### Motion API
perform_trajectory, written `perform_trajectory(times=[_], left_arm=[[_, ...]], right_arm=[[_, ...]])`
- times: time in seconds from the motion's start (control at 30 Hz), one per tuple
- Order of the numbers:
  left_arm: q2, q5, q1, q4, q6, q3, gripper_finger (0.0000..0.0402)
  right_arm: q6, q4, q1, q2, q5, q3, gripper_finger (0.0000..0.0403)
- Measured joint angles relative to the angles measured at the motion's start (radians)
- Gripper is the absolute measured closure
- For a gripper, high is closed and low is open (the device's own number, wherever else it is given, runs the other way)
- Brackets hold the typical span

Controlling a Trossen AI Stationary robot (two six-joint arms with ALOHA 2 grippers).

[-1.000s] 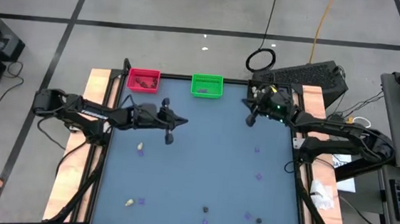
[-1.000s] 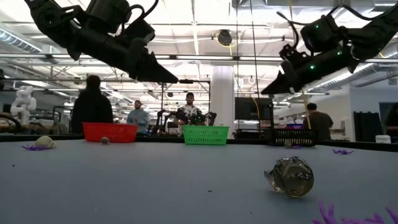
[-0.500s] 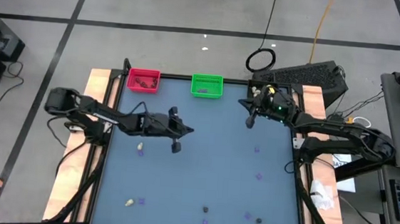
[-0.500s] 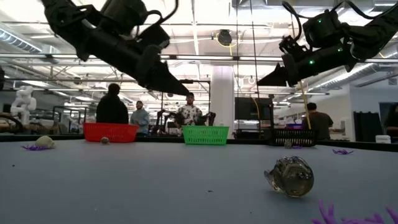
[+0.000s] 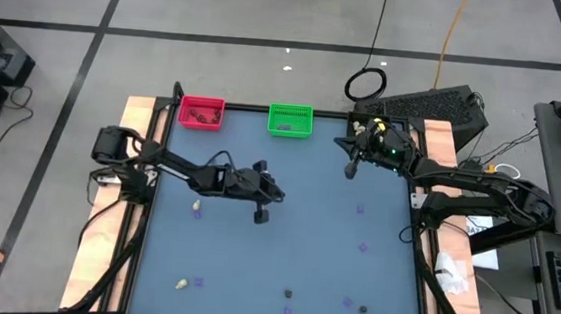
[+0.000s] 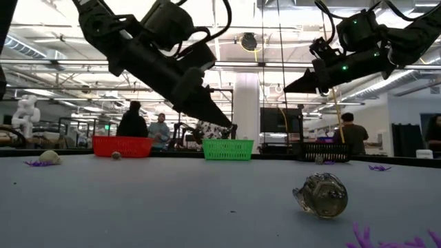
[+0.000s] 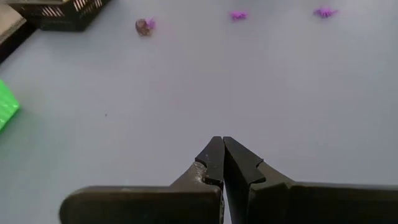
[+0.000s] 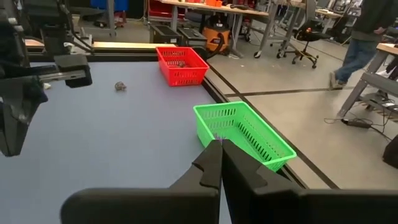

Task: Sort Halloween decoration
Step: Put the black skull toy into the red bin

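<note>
The blue surface (image 5: 284, 238) carries scattered trinkets (image 5: 197, 208), cream, dark and purple, mostly near its edges. The left end effector (image 5: 263, 217) hovers mid-surface, fingers pressed together, empty. The right end effector (image 5: 349, 171), likewise closed, apparently empty, hangs beside the green bin (image 5: 290, 120).

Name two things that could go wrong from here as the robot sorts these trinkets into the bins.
1. The left gripper is shut over bare mat; descending without opening, it could knock a trinket rather than grasp it.
2. The grey trinket is rounded, so it may roll away when touched.
</note>
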Motion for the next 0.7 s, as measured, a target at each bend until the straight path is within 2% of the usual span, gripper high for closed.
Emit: perform_trajectory(times=[0.7], left_arm=[[0.019, 0.022, -0.038, -0.023, -0.026, 0.007, 0.0398]], right_arm=[[0.075, -0.027, 0.0, 0.001, 0.004, 0.0, 0.0403]])
